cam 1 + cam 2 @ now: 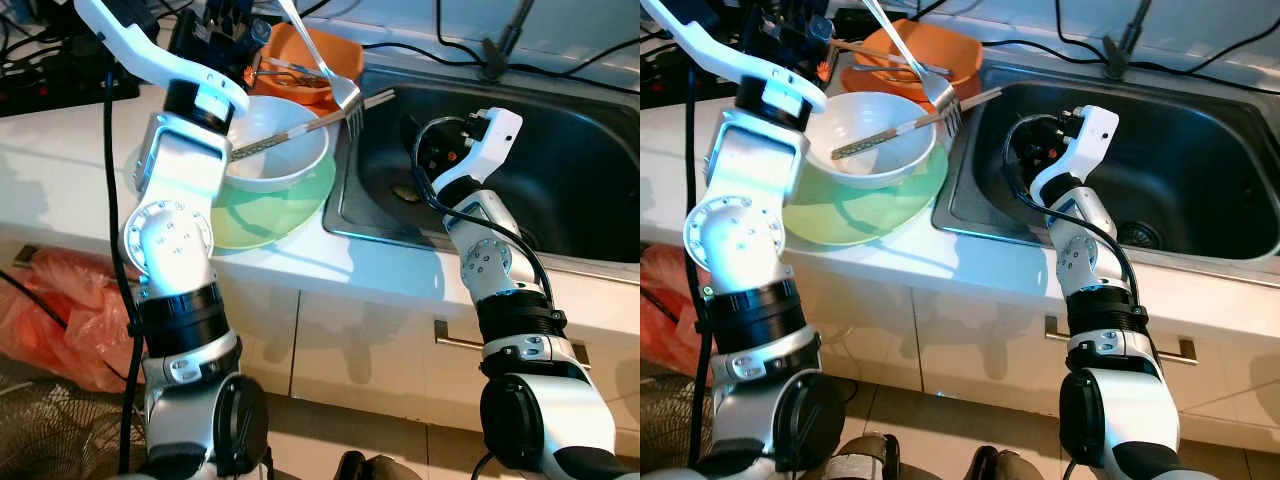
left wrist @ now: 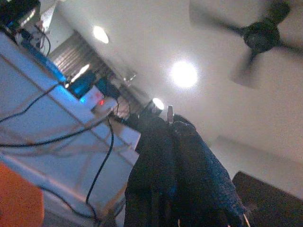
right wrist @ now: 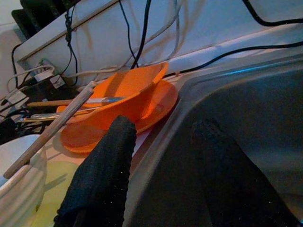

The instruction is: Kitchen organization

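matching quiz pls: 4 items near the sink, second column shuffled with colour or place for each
Things:
1. bowl
2. plate under that bowl
3. fork
4. right gripper

Descriptions:
A. green, on the counter
B. white, chopsticks resting across it
C. raised above the dishes, held by the left gripper
D. open, at the sink edge, low beside the orange dishes

Pairs: 1-B, 2-A, 3-C, 4-D
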You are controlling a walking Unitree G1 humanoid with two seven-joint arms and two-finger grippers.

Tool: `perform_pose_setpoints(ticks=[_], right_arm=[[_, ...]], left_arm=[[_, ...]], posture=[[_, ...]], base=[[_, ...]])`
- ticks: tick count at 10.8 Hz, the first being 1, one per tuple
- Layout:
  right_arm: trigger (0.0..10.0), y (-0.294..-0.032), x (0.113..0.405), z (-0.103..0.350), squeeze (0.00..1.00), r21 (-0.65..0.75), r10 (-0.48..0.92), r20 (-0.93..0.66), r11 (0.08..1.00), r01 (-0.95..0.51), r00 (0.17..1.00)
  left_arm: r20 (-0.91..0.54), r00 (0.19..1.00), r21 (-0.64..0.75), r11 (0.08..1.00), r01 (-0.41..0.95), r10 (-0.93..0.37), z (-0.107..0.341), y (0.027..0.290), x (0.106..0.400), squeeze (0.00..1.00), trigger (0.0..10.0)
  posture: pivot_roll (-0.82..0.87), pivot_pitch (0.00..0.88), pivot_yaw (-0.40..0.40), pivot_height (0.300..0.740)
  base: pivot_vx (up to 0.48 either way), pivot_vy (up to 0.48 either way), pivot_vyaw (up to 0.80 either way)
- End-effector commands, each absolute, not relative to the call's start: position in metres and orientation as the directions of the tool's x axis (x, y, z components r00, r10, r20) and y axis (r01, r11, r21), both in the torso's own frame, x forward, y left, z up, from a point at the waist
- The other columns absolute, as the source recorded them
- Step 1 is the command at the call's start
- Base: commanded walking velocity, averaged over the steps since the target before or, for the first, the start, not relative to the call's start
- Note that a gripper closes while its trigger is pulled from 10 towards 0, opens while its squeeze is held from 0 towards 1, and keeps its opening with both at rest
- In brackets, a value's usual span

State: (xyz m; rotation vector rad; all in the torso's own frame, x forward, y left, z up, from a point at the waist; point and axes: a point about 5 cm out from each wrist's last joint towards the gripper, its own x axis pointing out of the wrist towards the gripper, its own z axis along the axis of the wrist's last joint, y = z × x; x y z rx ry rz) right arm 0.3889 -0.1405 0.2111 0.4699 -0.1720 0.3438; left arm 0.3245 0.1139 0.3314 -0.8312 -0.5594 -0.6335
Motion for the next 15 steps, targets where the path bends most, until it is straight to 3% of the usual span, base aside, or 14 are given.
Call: perform_pose_setpoints(ticks=[1, 2, 5, 11, 15], right_arm=[[10.0, -0.144, 0.388, 0.214, 0.00, 0.420, 0.271, 0.265, 0.831, -0.364, 0.925], [10.0, -0.144, 0.387, 0.214, 0.00, 0.420, 0.271, 0.270, 0.830, -0.367, 0.924], [10.0, -0.144, 0.386, 0.215, 0.00, 0.416, 0.277, 0.287, 0.826, -0.380, 0.917], [10.0, -0.143, 0.385, 0.220, 0.00, 0.421, 0.278, 0.326, 0.813, -0.402, 0.904], [10.0, -0.147, 0.384, 0.225, 0.00, 0.409, 0.282, 0.353, 0.811, -0.418, 0.892]], left_arm=[[0.648, 0.691, -0.534, 0.455, 0.713, -0.320, 0.312, 0.090, 0.322, 0.00, 10.0], [0.642, 0.690, -0.519, 0.472, 0.712, -0.335, 0.308, 0.089, 0.322, 0.00, 10.0], [0.627, 0.716, -0.664, 0.271, 0.697, -0.306, 0.280, 0.085, 0.328, 0.00, 10.0], [0.628, 0.690, -0.686, 0.161, 0.709, -0.360, 0.263, 0.068, 0.334, 0.00, 10.0], [0.623, 0.650, -0.664, 0.146, 0.733, -0.435, 0.261, 0.045, 0.329, 0.00, 10.0]], posture=[[0.21, 0.121, -0.062, 0.740], [0.20, 0.120, -0.061, 0.740], [0.20, 0.124, -0.063, 0.740], [0.20, 0.129, -0.066, 0.740], [0.19, 0.137, -0.067, 0.740]], base=[[0.000, 0.000, 0.00], [0.000, 0.000, 0.00], [0.000, 0.000, 0.00], [0.000, 0.000, 0.00], [0.000, 0.000, 0.00]])
